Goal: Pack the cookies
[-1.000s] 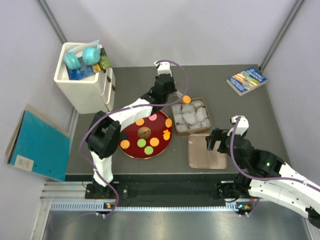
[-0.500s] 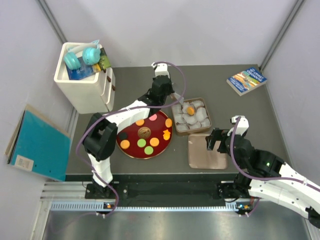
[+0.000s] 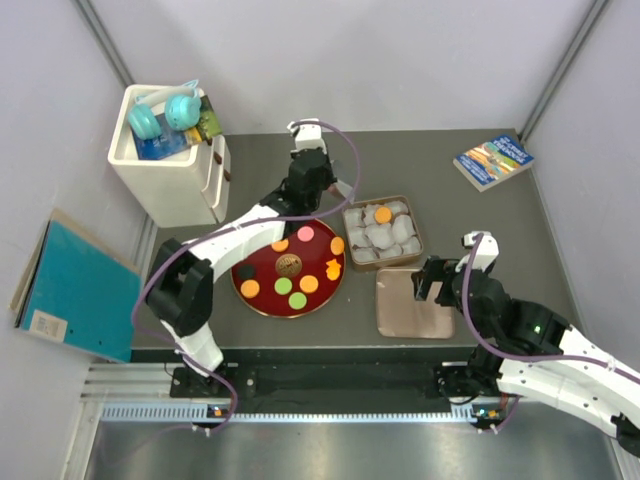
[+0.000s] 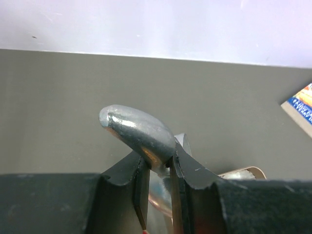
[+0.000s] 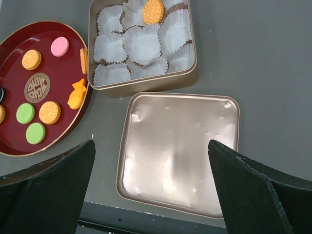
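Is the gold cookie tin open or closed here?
Open. Its lid lies flat on the table beside the tin, and the white paper cups inside show, one holding an orange cookie.

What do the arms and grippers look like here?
Both arms have white links and black joints. A purple cable loops along the left arm and the right arm. The left gripper and right gripper have matte black fingers.

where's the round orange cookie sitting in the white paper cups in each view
Top external: round orange cookie in the far row of the gold tin, mid-picture.
Left wrist: not in it.
Right wrist: cookie at the top edge.
Shared landmark: flat gold lid beside the tin.
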Robot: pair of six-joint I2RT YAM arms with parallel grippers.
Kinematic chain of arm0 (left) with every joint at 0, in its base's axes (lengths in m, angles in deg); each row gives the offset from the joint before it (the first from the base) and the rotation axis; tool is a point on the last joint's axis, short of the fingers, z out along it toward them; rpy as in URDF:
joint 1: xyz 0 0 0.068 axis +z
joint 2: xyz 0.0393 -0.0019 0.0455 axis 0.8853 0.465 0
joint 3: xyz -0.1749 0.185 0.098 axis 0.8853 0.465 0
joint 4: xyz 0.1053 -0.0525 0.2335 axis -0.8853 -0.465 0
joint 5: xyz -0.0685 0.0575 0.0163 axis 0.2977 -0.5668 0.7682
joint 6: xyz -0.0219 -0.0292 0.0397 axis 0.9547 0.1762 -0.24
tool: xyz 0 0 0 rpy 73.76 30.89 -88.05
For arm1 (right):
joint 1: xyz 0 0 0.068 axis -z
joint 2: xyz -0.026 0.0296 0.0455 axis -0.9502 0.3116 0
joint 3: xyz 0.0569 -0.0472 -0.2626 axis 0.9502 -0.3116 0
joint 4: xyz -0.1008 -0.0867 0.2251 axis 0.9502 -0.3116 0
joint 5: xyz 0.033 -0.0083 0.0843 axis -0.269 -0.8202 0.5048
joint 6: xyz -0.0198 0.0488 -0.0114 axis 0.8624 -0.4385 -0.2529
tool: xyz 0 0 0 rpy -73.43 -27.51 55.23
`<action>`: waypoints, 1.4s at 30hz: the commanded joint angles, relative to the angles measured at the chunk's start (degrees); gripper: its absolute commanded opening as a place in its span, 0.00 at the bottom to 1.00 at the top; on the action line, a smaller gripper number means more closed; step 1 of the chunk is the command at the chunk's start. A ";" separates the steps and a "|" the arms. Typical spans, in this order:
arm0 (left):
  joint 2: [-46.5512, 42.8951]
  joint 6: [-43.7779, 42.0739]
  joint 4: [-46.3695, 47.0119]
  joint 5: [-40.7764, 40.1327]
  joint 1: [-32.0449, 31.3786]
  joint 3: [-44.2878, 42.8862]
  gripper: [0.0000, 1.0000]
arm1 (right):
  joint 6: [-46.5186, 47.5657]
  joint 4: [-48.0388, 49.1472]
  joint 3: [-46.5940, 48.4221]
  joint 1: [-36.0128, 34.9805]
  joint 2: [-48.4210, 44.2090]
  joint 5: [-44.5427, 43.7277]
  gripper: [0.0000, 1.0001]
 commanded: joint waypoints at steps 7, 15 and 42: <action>-20.74 7.72 -1.00 -5.34 2.53 14.82 0.00 | -0.32 0.23 0.17 0.04 -1.46 -0.19 0.99; -33.76 8.26 -6.71 -12.81 3.94 28.46 0.00 | 0.03 1.02 -0.18 -0.04 -0.58 0.95 0.99; -32.02 21.00 -4.71 -14.31 14.40 45.52 0.00 | -1.38 3.48 -1.85 0.04 1.27 3.15 0.98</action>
